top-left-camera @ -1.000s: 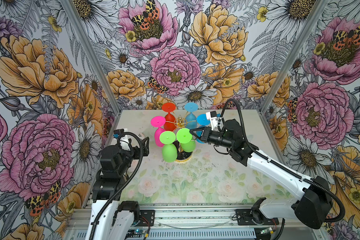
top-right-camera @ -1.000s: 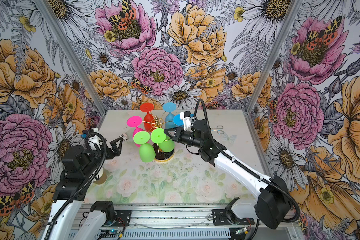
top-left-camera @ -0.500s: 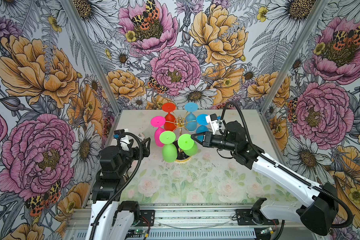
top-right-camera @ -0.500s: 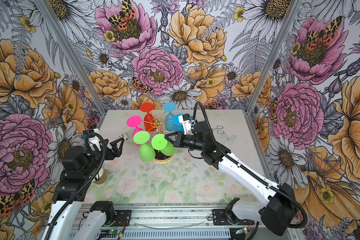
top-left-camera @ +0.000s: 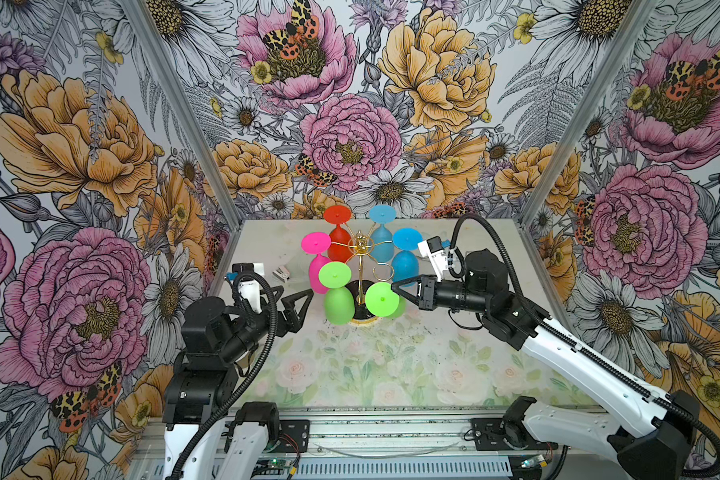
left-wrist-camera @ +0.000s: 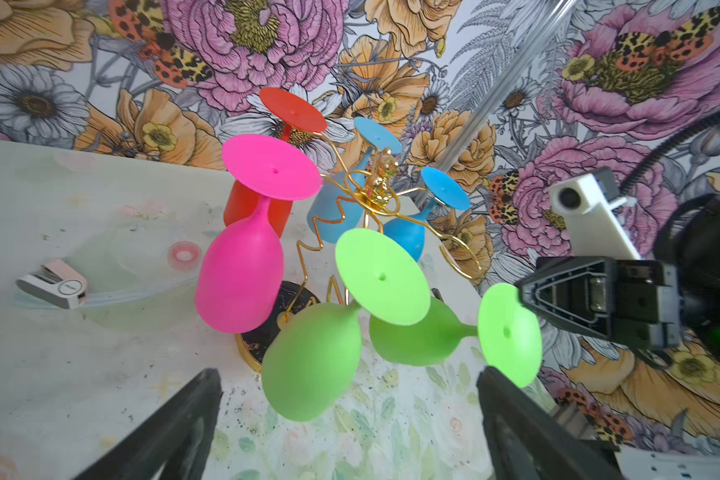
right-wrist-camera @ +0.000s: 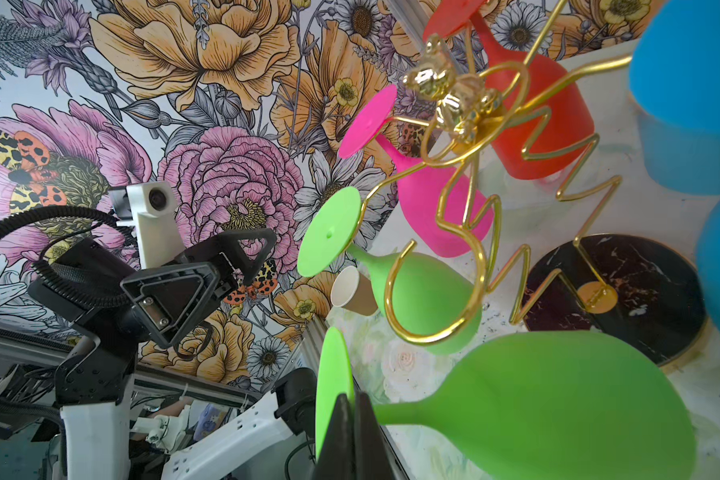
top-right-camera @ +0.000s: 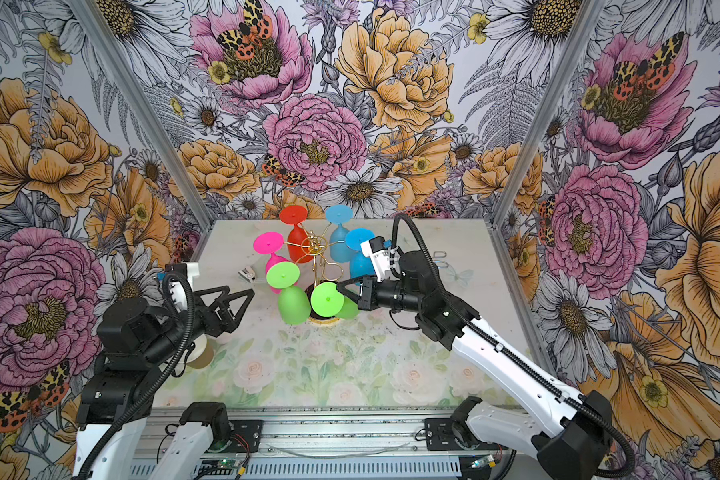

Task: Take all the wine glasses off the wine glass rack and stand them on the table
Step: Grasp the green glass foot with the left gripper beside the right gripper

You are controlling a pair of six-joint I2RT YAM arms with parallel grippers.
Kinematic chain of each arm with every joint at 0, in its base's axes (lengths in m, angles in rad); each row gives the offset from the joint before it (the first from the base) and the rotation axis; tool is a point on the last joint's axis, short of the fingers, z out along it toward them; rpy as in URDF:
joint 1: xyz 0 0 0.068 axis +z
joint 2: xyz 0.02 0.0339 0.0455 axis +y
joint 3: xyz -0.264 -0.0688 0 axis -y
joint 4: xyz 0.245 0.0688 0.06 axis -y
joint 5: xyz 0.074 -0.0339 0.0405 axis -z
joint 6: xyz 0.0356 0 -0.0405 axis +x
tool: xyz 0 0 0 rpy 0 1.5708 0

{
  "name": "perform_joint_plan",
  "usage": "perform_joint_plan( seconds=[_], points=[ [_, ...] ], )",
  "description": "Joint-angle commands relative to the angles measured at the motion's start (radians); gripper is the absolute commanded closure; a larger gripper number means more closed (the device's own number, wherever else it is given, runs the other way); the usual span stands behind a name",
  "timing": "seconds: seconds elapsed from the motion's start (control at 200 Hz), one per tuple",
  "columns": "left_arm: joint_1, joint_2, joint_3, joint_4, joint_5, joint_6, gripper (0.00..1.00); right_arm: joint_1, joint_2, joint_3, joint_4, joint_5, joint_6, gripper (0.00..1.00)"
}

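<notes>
My right gripper (top-left-camera: 395,287) is clenched on the round foot of the green wine glass (top-left-camera: 381,299). In the right wrist view both fingers (right-wrist-camera: 350,432) pinch that disc at its rim. The glass lies tipped almost level, stem and bowl running on past the fingertips toward the black base of the wine glass rack (top-left-camera: 359,246). The curled loop just above these fingertips is bare wire, and the held stem is clear of it. Whether the bowl touches the base I cannot tell.

The rack carries five more glasses, feet up and bowls down:
- a second green glass (top-left-camera: 336,291) just beyond the held foot
- a pink glass (top-left-camera: 317,270) and a red glass (top-left-camera: 337,245) farther on
- a pale blue glass (top-left-camera: 382,247) past the pole
- a brighter blue glass (top-left-camera: 405,266) just beside the right fingers

My left gripper (top-right-camera: 239,292) is released, its fingers spread wide and touching nothing. The left wrist view puts the second green glass's bowl ahead of them, in line with the gap between the tips.

A paper cup (top-right-camera: 200,353) lies behind the left fingers, under that arm. Only the right wrist view looks into its white mouth. A small white-and-pink clip (top-left-camera: 282,272) sits on the table beyond the left fingertips, shown closer in the left wrist view.

The table (top-left-camera: 391,365) is open beneath the right fingers and on to its front edge. The rack crowds their far side.
</notes>
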Motion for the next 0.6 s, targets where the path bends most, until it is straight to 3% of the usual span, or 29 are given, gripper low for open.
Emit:
perform_joint_plan(
  seconds=[0.0, 0.275, 0.455, 0.595],
  points=[
    [-0.009, -0.018, 0.019, -0.046, 0.175, -0.114, 0.05, 0.006, -0.038, -0.017, -0.016, -0.057, -0.069, 1.0],
    [-0.146, 0.019, -0.03, -0.008, 0.236, -0.231, 0.12, 0.003, -0.091, -0.006, -0.069, -0.084, -0.133, 1.0],
    [-0.332, 0.053, -0.061, 0.069, 0.171, -0.278, 0.2, 0.003, -0.106, -0.016, -0.076, -0.09, -0.135, 1.0],
    [-0.463, 0.088, -0.117, 0.268, 0.141, -0.371, 0.26, 0.005, -0.134, -0.025, -0.079, -0.106, -0.137, 1.0]
  ],
)
